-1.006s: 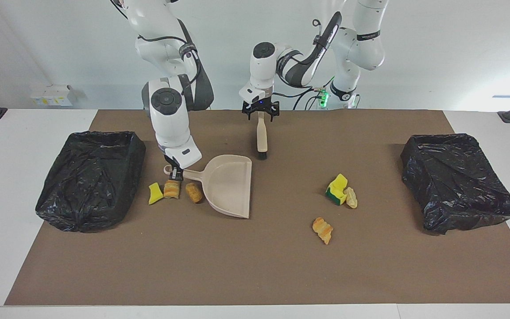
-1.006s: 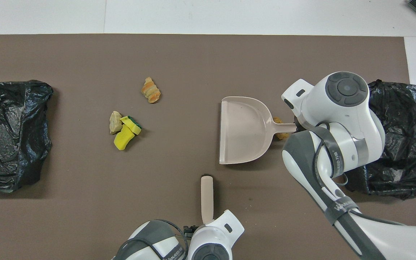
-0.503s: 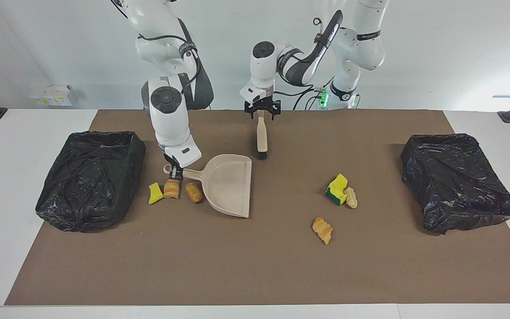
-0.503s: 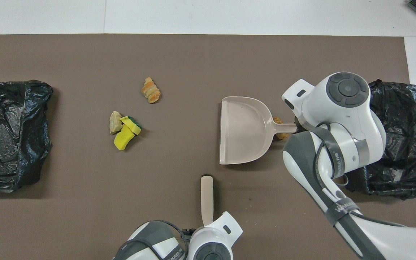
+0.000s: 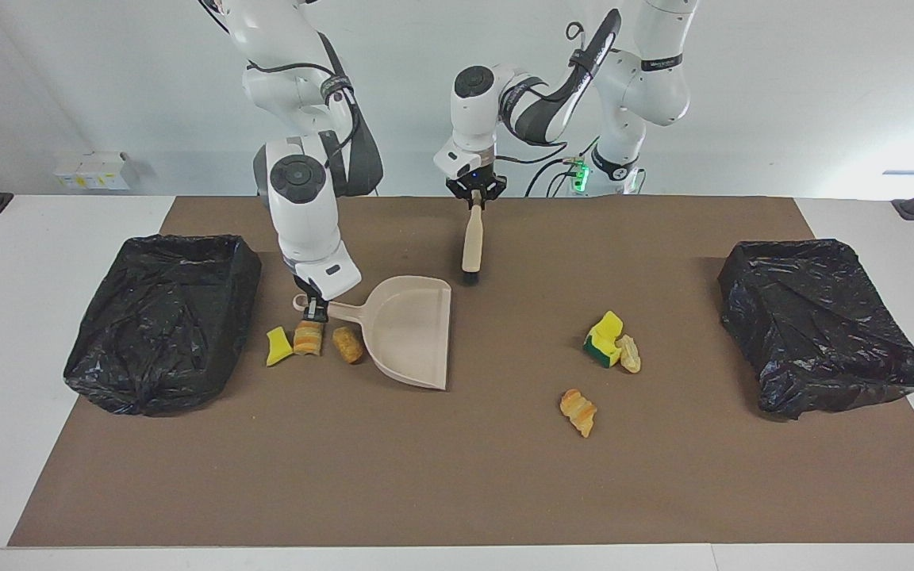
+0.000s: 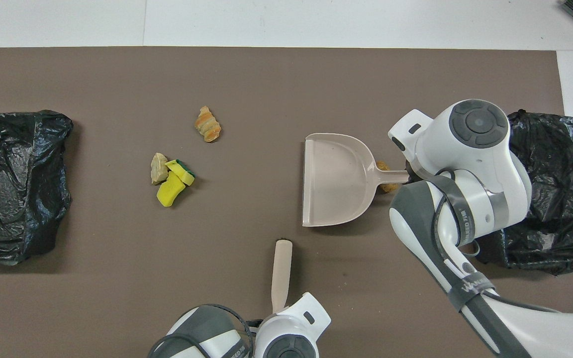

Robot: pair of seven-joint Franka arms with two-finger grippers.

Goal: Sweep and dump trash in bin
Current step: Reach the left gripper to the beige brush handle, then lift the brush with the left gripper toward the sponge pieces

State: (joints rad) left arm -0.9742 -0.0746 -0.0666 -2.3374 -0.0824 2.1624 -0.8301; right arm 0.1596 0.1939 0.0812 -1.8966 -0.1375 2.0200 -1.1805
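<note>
Trash lies in two clusters on the brown mat [image 5: 457, 476]. Toward the right arm's end, a yellow sponge scrap [image 5: 275, 346] and two orange-tan ridged lumps [image 5: 308, 339] [image 5: 347, 344] sit in a row just beside the dustpan's handle, on the side farther from the robots. In the overhead view this cluster is almost wholly hidden under the right arm's wrist; only a sliver of one lump [image 6: 390, 186] shows at the handle.

Toward the left arm's end, a yellow sponge chunk with a green side [image 5: 604, 337] [image 6: 176, 180] touches a pale tan scrap [image 5: 629, 354] [image 6: 157, 168], and a ridged orange lump [image 5: 579, 411] [image 6: 208, 125] lies apart from them, farther from the robots.

The right gripper [image 5: 314, 308] is down at the handle of the beige dustpan [image 5: 409, 329] [image 6: 336, 179], fingers closed on it; the fingertips themselves are small and dark, and from above the wrist covers them. The pan's open mouth faces the left arm's end.

The left gripper [image 5: 474, 198] has its fingers clamped on the top of the brush [image 5: 470, 242] [image 6: 281, 268], which hangs tilted, its dark bristles at the mat near the pan's rim. In the overhead view the gripper is cut off at the bottom edge.

Two bins lined with black bags [image 5: 163, 317] [image 5: 818, 325] stand at the ends of the mat, one cut off in the overhead view.
</note>
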